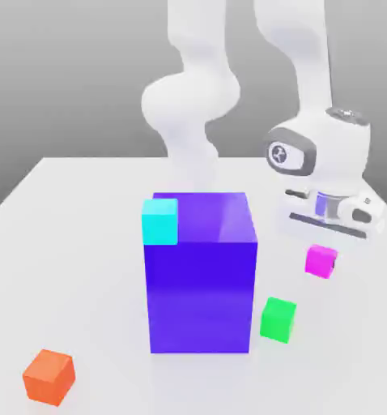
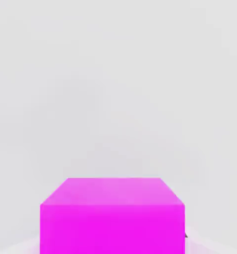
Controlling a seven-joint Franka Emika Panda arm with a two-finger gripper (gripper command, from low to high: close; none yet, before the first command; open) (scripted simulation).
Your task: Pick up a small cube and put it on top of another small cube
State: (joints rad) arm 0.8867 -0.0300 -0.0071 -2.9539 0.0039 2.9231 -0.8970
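The exterior view looks from in front and above, facing the arm across the tabletop. The hand view sits very near the pink cube; both views share that cube, at three o'clock from the big blue block.

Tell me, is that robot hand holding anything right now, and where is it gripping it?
It looks so: the gripper is shut on the small magenta cube, apparently by two opposite sides near its top, though the contact itself is hidden.

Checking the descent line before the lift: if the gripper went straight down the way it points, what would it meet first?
The magenta cube, directly under the gripper, probably already between its shut fingers; then the table.
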